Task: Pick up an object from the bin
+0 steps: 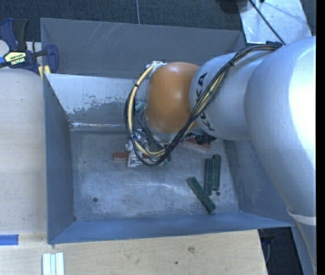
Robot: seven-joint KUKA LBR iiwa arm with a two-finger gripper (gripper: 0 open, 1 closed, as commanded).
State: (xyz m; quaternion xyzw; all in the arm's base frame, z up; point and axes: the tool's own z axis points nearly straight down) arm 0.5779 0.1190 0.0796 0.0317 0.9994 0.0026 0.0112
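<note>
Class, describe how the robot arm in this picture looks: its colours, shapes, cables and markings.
The arm is thick, rounded and silver-grey, with dark lettering near its wrist. A glossy orange dome cover caps the wrist. Black and yellow cables loop around it.

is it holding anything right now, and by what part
Cannot be told. The gripper is down beside a small reddish-brown piece, but the cables hide its tip.

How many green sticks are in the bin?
3. Two green sticks lie side by side near the right wall of the bin; a third stick lies slanted just below them in the view. The arm may hide more.
</note>
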